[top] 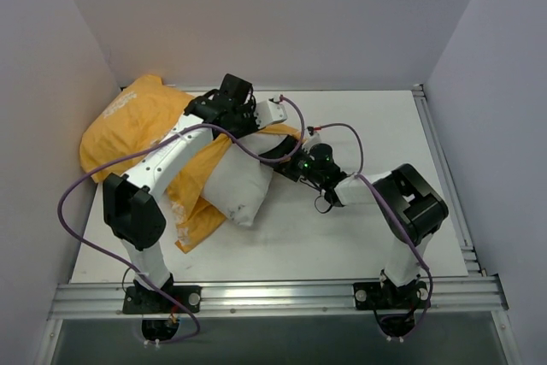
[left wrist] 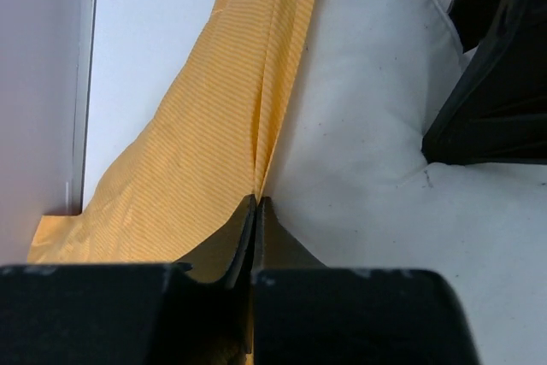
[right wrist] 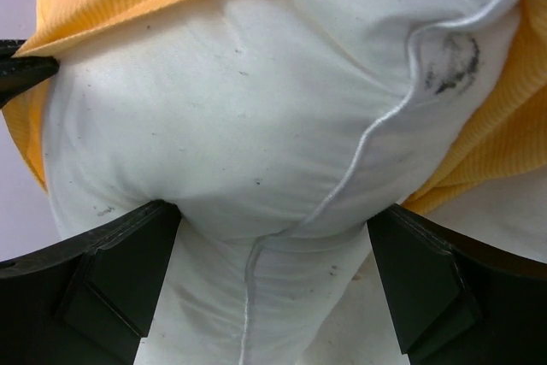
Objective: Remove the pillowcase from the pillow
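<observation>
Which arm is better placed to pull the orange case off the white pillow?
Left, I think. The left pincer is shut on a fold of the pillowcase, ready to pull. The right pincer is open around the pillow, so it seems better suited to hold it back.

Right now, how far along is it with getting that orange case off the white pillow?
Partway. Done: one end of the pillow already sticks out of the pillowcase. In hand: the left jaws are shut on a fold of its orange cloth, the right jaws are open around the pillow's bare end. Left: the case covers the pillow's far part and must be pulled clear.
</observation>
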### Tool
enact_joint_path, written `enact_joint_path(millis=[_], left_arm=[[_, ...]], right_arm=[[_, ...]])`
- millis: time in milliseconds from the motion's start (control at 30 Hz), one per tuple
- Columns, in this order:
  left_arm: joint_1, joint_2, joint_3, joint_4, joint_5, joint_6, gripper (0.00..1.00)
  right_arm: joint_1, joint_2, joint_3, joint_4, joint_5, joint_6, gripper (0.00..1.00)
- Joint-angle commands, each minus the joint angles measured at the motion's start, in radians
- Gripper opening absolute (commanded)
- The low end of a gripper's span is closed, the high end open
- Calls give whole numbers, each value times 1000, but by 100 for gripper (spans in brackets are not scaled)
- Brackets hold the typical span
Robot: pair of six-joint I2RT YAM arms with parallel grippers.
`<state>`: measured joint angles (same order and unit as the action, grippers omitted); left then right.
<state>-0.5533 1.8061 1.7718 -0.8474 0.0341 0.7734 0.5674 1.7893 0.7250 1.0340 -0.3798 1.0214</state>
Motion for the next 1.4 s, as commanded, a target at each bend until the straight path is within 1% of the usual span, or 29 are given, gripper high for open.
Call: enact_joint_path(millis=[0,133,233,300,333,367,400,433,467,500,567,633,667,700,767,800,900,933,967,1000,1033,1067,1100,1133,1167,1200,1233,1267,1367], left_arm=[[-10,-82,40,79,1,-68,2],[-31,-100,32,82,32,-103,2],[-42,-109,23,84,64,-129,2],[-42,-106,25,82,75,-151,2],[-42,-105,26,82,76,-157,2],[-42,-103,29,82,78,-163,2],[-42,-103,28,82,78,-167,2],[-40,-100,29,84,76,-169,2],[-36,-99,29,88,73,-178,2],[-31,-94,31,91,67,-183,2],[-14,-73,38,119,34,-192,2],[-2,-50,51,146,-8,-191,2],[3,-15,63,169,-57,-187,2],[9,4,93,182,-78,-181,2],[10,68,127,200,-141,-168,2],[9,116,167,202,-160,-166,2],[7,197,244,176,-223,-166,2],[9,241,288,166,-235,-166,2],[10,255,299,156,-249,-155,2],[16,265,295,157,-266,-149,2],[23,262,278,162,-264,-143,2],[29,253,255,180,-258,-137,2],[35,237,229,189,-234,-134,2],[52,220,201,198,-220,-129,2],[58,182,142,215,-202,-119,2],[64,159,112,220,-177,-111,2],[81,107,82,228,-125,-106,2],[87,81,21,246,-102,-92,2],[102,-4,-81,271,-68,-31,2]], right_arm=[[19,15,83,44,7,2,100],[23,34,140,78,44,31,100],[35,91,184,41,74,34,100],[40,133,221,53,67,45,90],[42,186,228,85,52,57,83],[42,215,246,119,30,78,57],[42,241,252,179,-6,127,39],[43,284,254,216,-16,152,24],[45,297,248,251,-18,176,0],[46,301,223,300,-13,196,0],[49,273,200,313,-18,187,0],[63,196,171,269,-37,133,0],[72,159,157,241,-37,109,0],[97,121,145,183,-41,83,0],[127,-12,110,111,-47,-1,0],[164,-101,96,28,-47,-61,0],[216,-223,62,-98,-48,-104,0],[229,-298,13,-103,-48,-103,0],[229,-342,-18,-110,-42,-83,0],[224,-438,-48,-136,-27,-84,0],[201,-493,-71,-181,-4,-93,0],[184,-554,-109,-281,51,-125,0],[161,-673,-124,-337,77,-139,0],[131,-727,-139,-379,96,-148,0],[49,-781,-159,-461,110,-158,0],[5,-859,-160,-510,110,-187,0],[-39,-881,-156,-559,102,-211,0],[-128,-896,-147,-654,87,-237,0],[-257,-921,-122,-774,3,-325,0]])
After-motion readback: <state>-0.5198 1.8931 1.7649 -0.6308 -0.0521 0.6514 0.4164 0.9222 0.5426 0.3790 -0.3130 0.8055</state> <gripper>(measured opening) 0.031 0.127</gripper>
